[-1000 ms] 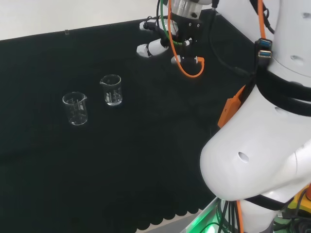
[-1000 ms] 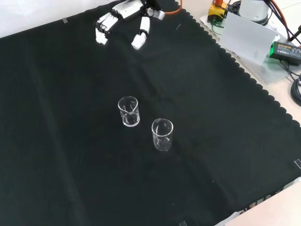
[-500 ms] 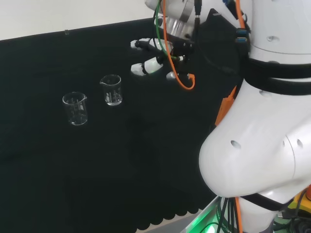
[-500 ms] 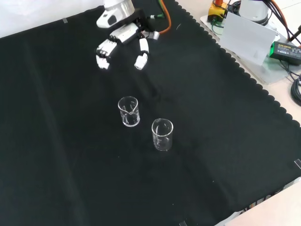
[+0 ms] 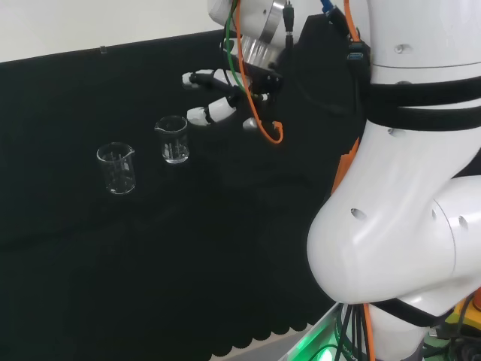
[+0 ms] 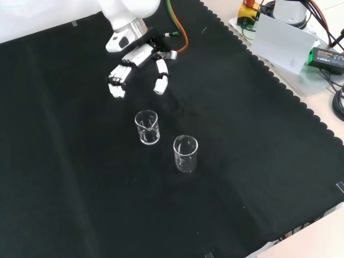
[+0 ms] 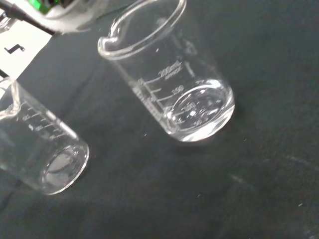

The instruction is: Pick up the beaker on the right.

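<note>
While the hand [image 5: 214, 98] hovers with fingers spread and empty just beside the nearer beaker [image 5: 173, 139], close round its wall without knocking the other beaker [image 5: 116, 168].

Head, front and close wrist views share both beakers [image 6: 147, 127].
</note>
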`<move>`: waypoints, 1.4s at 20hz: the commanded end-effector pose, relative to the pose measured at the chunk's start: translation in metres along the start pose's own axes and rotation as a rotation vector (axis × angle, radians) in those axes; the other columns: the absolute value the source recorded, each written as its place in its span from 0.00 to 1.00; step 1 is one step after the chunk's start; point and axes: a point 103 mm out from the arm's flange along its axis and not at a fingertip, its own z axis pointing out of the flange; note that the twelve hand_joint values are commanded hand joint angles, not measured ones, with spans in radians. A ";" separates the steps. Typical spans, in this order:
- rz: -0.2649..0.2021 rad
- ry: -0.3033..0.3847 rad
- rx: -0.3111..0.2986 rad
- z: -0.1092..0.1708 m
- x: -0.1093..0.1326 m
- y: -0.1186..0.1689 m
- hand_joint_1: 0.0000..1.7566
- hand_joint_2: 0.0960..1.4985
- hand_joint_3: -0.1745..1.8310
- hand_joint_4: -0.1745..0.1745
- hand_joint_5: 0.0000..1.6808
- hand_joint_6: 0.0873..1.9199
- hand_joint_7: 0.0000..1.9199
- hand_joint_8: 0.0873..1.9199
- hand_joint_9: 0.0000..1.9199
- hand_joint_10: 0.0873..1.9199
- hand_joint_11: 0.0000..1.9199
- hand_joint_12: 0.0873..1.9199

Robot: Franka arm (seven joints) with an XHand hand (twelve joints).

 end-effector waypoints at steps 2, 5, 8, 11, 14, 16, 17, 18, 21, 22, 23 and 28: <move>-0.038 0.068 0.037 0.025 0.003 0.001 0.42 0.33 0.40 0.37 0.15 0.00 0.09 0.26 0.11 0.32 0.00 0.47; -0.048 0.101 0.039 0.034 0.002 0.002 0.43 0.33 0.41 0.37 0.15 0.00 0.09 0.27 0.13 0.32 0.00 0.50; -0.066 0.125 0.045 0.041 0.001 0.003 0.43 0.32 0.41 0.36 0.15 0.00 0.09 0.27 0.14 0.32 0.00 0.51; -0.068 0.159 0.028 0.045 0.000 0.003 0.43 0.31 0.41 0.35 0.14 0.00 0.09 0.28 0.15 0.32 0.00 0.52; -0.077 0.165 0.031 0.051 0.000 0.006 0.43 0.31 0.41 0.35 0.14 0.00 0.09 0.28 0.14 0.32 0.00 0.53; -0.080 0.171 0.030 0.054 -0.001 0.008 0.43 0.30 0.40 0.35 0.14 0.00 0.09 0.28 0.13 0.31 0.00 0.53; -0.081 0.172 0.029 0.055 -0.001 0.009 0.43 0.30 0.40 0.35 0.14 0.00 0.08 0.27 0.13 0.31 0.00 0.53; -0.082 0.173 0.030 0.057 -0.002 0.010 0.44 0.30 0.40 0.35 0.14 0.00 0.08 0.27 0.12 0.31 0.00 0.53; -0.079 0.178 0.032 0.061 -0.003 0.013 0.44 0.30 0.40 0.34 0.14 0.00 0.08 0.27 0.11 0.31 0.00 0.53; -0.075 0.177 0.037 0.062 -0.003 0.014 0.44 0.30 0.40 0.34 0.14 0.00 0.07 0.27 0.11 0.31 0.00 0.53; -0.074 0.170 0.044 0.063 -0.004 0.016 0.44 0.30 0.40 0.34 0.14 0.00 0.07 0.27 0.11 0.31 0.00 0.53; -0.061 0.173 0.039 0.065 -0.008 0.019 0.44 0.30 0.40 0.34 0.14 0.00 0.07 0.27 0.10 0.31 0.00 0.53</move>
